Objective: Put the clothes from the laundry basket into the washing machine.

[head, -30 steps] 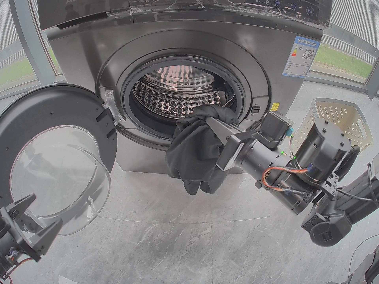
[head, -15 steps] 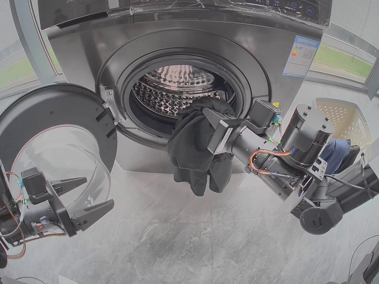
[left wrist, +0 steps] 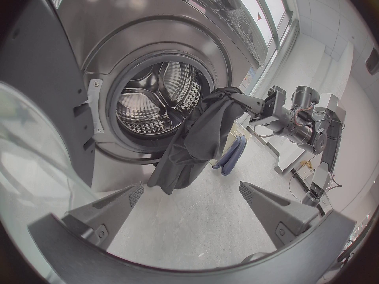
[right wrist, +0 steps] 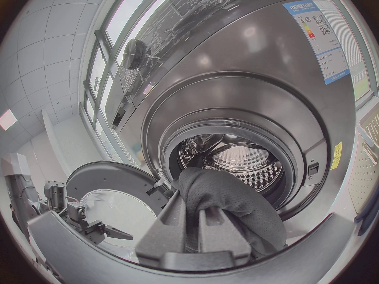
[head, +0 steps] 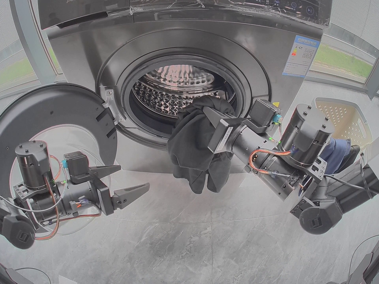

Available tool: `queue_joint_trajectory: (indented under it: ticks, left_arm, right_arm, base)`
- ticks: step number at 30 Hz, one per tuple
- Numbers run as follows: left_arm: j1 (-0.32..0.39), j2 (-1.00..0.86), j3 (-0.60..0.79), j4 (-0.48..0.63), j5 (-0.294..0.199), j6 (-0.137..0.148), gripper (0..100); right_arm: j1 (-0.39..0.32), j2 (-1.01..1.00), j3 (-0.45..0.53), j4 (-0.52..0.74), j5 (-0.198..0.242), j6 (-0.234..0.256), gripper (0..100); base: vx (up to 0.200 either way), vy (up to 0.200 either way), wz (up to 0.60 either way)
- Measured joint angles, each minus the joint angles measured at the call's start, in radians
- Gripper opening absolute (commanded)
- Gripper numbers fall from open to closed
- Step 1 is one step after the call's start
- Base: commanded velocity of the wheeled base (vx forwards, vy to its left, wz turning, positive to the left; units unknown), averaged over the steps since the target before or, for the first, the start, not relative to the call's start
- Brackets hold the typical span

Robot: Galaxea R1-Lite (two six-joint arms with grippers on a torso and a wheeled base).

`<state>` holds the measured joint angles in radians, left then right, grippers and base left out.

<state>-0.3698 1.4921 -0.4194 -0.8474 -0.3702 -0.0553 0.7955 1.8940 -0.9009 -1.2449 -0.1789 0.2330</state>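
one dark garment [head: 191, 146] hangs from the right gripper [head: 207, 114], whose fingers are clamped tight on its top fold. the bunched top sits at the lower right rim of the washing machine [head: 189, 36] mouth, just in front of the steel drum [head: 173, 87]; the rest droops outside, down over the front panel toward the grey floor [head: 189, 233]. left gripper [head: 133, 177] carries nothing, fingers spread apart, low at the near left, in front of the open door [head: 51, 111], which swings out to the left. laundry basket [head: 341, 117] stands at the right beside the machine. a blue garment [head: 335, 152] lies at its near edge, partly behind the right arm.
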Motion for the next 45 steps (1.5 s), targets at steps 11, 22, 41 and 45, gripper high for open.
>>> queue_joint_trajectory:
  ticks: [11,22,41,45]
  left_arm:
    - [-0.046,0.200,-0.078,-0.158,0.001,-0.011,100]
    - [-0.105,0.313,-0.107,-0.298,0.005,-0.011,100]
    - [-0.111,0.533,-0.212,-0.505,0.080,-0.015,100]
    - [-0.094,0.575,-0.247,-0.512,0.084,-0.018,100]
  right_arm:
    - [0.009,-0.001,0.005,-0.001,-0.002,0.000,0]
    - [0.015,-0.001,0.015,-0.002,-0.002,0.000,0]
    - [0.022,0.003,0.027,-0.013,-0.002,0.000,0]
    - [0.023,0.006,0.033,-0.023,-0.002,-0.001,0]
  base:
    - [0.000,0.000,0.00]
    - [0.000,0.000,0.00]
    - [0.000,0.000,0.00]
    - [0.000,0.000,0.00]
